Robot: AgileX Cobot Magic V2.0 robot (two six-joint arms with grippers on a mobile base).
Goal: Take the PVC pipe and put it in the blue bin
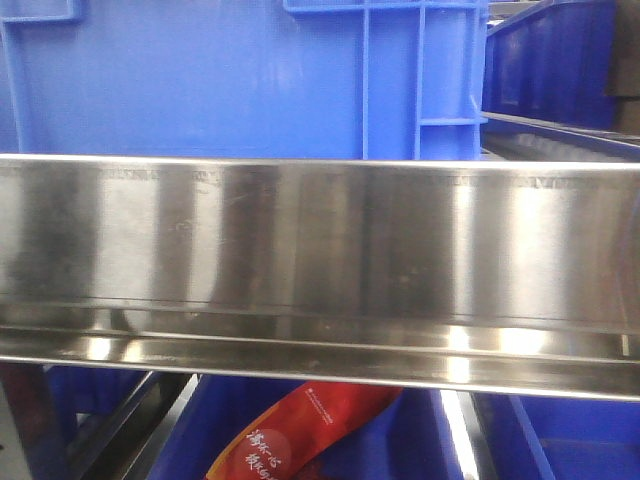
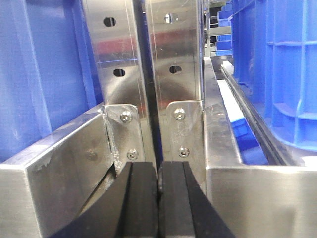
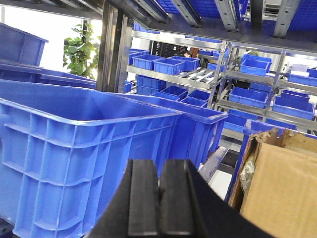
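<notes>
My left claw (image 2: 158,198) has its two black fingers pressed together with only a thin seam between them, and nothing sits in that seam. It points straight at a pair of upright steel posts (image 2: 148,64) bolted to a steel frame (image 2: 64,168), close in front of the fingertips but not touching as far as I can tell. A blue crate wall (image 2: 34,74) rises on the left of the posts and another blue bin (image 2: 277,74) stands on the right, beside a steel rail (image 2: 247,114) that runs away from me. My right claw (image 3: 157,208) is likewise pressed together and grips nothing; it is held level and looks out over a large blue bin (image 3: 74,148) just below and to the left of its tips, with a cardboard box (image 3: 277,193) off to the right and racks of small blue bins (image 3: 173,64) farther back. The front view is filled by a wide steel beam (image 1: 320,250), with a blue crate (image 1: 250,70) above it and a red packet (image 1: 290,440) below. I cannot see the PVC pipe in any view.
</notes>
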